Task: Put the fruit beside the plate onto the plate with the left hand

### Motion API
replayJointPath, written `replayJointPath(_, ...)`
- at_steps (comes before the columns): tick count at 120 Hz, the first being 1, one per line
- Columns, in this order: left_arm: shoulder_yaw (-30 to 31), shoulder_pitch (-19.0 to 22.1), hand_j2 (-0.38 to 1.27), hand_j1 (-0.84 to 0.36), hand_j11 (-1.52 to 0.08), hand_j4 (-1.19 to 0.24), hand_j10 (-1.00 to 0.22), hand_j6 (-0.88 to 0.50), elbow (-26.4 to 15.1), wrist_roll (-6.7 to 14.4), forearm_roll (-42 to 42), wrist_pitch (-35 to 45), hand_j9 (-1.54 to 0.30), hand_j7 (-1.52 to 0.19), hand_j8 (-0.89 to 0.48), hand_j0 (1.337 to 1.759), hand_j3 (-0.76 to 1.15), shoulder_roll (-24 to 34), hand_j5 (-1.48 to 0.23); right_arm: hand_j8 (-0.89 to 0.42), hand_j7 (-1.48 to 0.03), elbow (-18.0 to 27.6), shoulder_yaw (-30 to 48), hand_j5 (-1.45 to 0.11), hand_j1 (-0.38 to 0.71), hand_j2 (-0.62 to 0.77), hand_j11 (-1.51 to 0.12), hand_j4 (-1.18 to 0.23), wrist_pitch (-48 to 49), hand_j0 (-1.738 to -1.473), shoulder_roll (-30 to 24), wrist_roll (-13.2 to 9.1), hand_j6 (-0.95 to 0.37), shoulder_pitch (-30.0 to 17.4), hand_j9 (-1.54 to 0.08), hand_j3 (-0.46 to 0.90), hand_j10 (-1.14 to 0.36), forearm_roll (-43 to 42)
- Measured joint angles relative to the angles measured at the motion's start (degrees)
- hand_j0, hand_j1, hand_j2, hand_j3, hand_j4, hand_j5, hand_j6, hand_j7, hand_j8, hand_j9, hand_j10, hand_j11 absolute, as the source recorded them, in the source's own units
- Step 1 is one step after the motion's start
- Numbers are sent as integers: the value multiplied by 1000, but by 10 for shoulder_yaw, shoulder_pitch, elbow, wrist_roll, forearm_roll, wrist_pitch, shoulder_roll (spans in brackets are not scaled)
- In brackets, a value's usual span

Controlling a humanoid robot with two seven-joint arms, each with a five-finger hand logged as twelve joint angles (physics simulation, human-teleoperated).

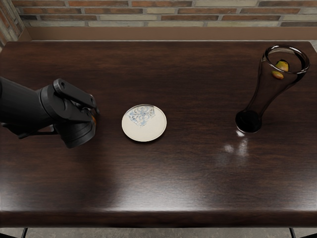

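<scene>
Item: black five-finger left hand, entered from the left over the dark wooden table, positioned just left of the small round cream plate with blue pattern; whether it was open or closed could not be told. Fruit: only an orange sliver showed at the hand's plate-side edge, off the plate, grasp not discernible. Tall dark glass vase stood well apart at right, a yellow-orange object visible near its rim.

Light: dim, even (sharp throughout).
Glare: pale patches on the table beside the glass.
Shadows: faint.
</scene>
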Motion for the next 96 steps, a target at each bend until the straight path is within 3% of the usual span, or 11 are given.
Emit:
replayJointPath(23,-3,1,265,-287,-899,-717,-498,-629,-1,1,-21,-2,-876,-850,-509,1653,0,-10,-831,0,0,0,0,0,-349,0,0,0,0,-1658,0,0,0,0,0,0,0,0)
replayJointPath(31,-6,1,329,-288,-960,-758,-532,-654,-2,1,-28,-4,-932,-904,-508,1652,0,-12,-882,0,0,0,0,0,-349,0,0,0,0,-1658,0,0,0,0,0,0,0,0)
replayJointPath(62,-8,-2,330,-308,-1095,-823,-492,-580,-6,0,-43,-6,-1065,-1045,-429,1648,-2,-11,-1026,0,0,0,0,0,-349,0,0,0,0,-1658,0,0,1,0,0,0,0,0)
replayJointPath(96,-22,-41,273,-299,-1161,-843,-451,-537,-19,3,-58,-7,-1135,-1123,-397,1644,0,-9,-1120,1,0,0,0,0,-349,0,0,0,0,-1658,0,0,1,0,0,0,0,0)
